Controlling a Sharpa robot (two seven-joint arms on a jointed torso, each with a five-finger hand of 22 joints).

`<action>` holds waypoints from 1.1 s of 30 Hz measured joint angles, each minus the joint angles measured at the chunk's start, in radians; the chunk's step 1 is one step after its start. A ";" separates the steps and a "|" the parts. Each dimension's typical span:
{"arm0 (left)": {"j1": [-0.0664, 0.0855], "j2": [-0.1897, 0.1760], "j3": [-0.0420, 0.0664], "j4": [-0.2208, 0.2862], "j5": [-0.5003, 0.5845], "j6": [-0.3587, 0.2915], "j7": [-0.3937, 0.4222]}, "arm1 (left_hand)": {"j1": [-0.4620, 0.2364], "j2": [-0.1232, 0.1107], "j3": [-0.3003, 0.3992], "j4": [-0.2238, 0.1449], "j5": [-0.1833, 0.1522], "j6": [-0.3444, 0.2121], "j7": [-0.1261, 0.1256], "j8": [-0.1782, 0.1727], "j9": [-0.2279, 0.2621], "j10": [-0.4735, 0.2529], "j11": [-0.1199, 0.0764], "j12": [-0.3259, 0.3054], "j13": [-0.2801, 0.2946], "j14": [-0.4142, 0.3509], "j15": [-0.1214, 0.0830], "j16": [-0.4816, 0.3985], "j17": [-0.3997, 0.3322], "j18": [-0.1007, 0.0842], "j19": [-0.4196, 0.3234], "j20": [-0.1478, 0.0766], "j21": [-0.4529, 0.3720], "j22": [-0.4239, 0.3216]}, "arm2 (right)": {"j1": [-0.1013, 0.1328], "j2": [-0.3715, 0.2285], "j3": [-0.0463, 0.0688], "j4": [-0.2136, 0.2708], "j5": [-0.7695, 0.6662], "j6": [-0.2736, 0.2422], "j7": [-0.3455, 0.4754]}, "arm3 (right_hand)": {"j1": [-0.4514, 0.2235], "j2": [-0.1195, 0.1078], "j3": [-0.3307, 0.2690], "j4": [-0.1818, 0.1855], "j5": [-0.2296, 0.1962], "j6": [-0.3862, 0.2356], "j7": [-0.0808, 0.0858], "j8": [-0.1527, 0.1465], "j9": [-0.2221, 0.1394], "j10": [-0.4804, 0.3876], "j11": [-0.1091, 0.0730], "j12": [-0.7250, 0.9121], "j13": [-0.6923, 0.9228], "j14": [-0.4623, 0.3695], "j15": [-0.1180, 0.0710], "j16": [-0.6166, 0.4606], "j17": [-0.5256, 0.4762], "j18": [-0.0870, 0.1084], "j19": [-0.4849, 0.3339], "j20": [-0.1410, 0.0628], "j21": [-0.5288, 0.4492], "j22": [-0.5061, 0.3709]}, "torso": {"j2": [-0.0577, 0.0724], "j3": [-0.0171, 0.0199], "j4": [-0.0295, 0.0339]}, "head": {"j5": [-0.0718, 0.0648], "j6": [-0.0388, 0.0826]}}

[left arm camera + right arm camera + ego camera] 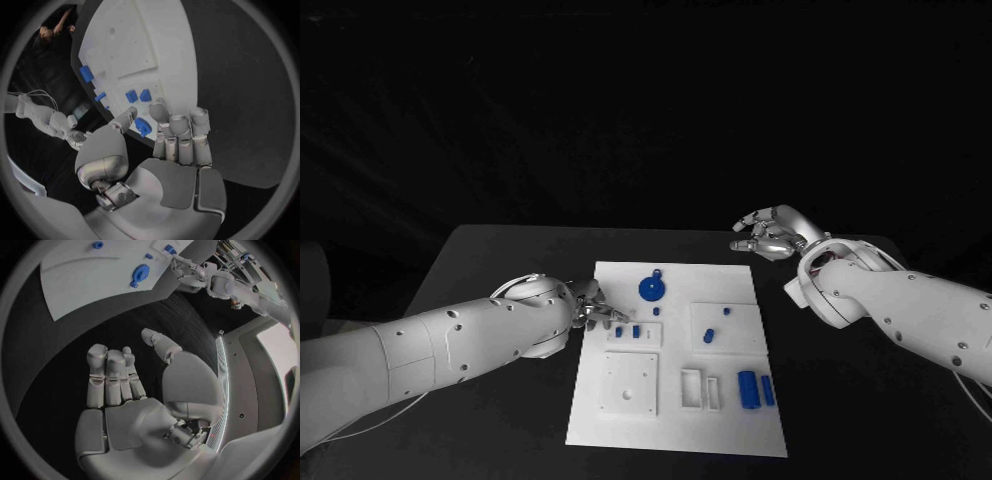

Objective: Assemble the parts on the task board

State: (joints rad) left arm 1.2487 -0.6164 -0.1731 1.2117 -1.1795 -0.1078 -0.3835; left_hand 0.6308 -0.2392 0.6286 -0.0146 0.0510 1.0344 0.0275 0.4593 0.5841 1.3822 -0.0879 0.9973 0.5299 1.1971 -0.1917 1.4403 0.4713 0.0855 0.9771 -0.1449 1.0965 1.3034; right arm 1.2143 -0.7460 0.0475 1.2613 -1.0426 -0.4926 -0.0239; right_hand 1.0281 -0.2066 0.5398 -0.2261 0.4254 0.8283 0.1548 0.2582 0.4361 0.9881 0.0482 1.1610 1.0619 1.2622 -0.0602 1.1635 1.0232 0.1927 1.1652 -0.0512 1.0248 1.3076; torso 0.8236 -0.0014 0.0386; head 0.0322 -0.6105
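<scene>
The left robot hand [593, 312] sits at the task board's [625, 440] nine o'clock edge, holding nothing, plain in the left wrist view. No writing is legible. At two o'clock, the right robot hand [769, 233] hovers above the worktop [502, 260], fingers apart, holding nothing.

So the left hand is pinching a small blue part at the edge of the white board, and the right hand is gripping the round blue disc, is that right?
No. The left hand holds nothing at the edge of the white task board. The right hand holds nothing: the head view shows it over the black table beyond the board's corner, while the round blue disc lies on the board, untouched.
</scene>
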 measured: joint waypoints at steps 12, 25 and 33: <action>0.001 -0.015 0.022 -0.007 0.089 -0.051 0.004 | -0.002 -0.038 -0.024 0.015 0.000 -0.094 0.029 -0.036 -0.009 -0.004 0.025 -0.013 -0.007 -0.006 0.019 -0.011 -0.006 0.000 -0.009 0.002 -0.006 -0.005 | 0.000 -0.001 0.000 0.000 0.000 0.001 0.000 | 0.000 0.000 0.000 0.000 0.000 0.000 0.000 0.000 0.000 0.000 0.000 0.000 0.000 0.000 0.000 0.000 0.000 0.000 0.000 0.000 0.000 0.000 | 0.000 0.0009 0.0008 | 0.000 0.005; 0.000 -0.005 0.022 0.015 0.080 -0.194 0.225 | 0.329 0.081 -0.035 -0.244 0.130 -0.126 0.045 -0.018 0.009 -0.135 0.053 -0.117 -0.047 -0.118 0.058 -0.111 -0.048 -0.012 -0.110 0.023 -0.064 -0.016 | 0.000 -0.003 0.000 0.000 0.000 0.003 0.001 | 0.000 0.000 -0.003 0.003 0.000 -0.002 -0.002 0.000 -0.001 -0.004 0.004 0.000 -0.001 0.000 0.000 0.000 0.000 0.000 0.000 0.000 0.000 0.000 | 0.000 0.0012 -0.0005 | -0.006 0.014; 0.001 0.032 0.020 0.012 -0.009 -0.295 0.395 | 0.596 0.042 0.031 -0.275 0.118 -0.145 0.109 -0.063 -0.026 -0.345 0.171 -0.503 -0.247 -0.247 0.174 -0.290 -0.136 -0.059 -0.248 0.070 -0.212 -0.060 | -0.002 0.000 0.000 -0.005 0.001 0.005 0.001 | 0.000 0.000 -0.003 0.003 0.000 -0.002 -0.002 0.000 -0.001 -0.004 0.004 0.000 -0.001 0.000 0.000 0.000 0.000 0.000 0.000 0.000 0.000 0.000 | 0.001 0.0011 -0.0005 | -0.009 0.015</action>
State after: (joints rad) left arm 1.2492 -0.5847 -0.1531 1.2240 -1.1886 -0.4030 0.0116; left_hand 1.2263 -0.1968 0.6596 -0.2893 0.1691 0.8896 0.1366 0.3959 0.5578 1.0372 0.0831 0.4948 0.2826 0.9498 -0.0182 1.1501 0.3355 0.0268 0.7289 -0.0751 0.8848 1.2431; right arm 1.2128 -0.7461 0.0475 1.2563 -1.0412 -0.4880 -0.0226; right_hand 1.0281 -0.2066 0.5369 -0.2232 0.4253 0.8262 0.1531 0.2582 0.4354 0.9844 0.0518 1.1610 1.0613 1.2622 -0.0603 1.1635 1.0233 0.1928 1.1648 -0.0507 1.0248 1.3074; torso 0.8249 -0.0004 0.0382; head 0.0236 -0.5951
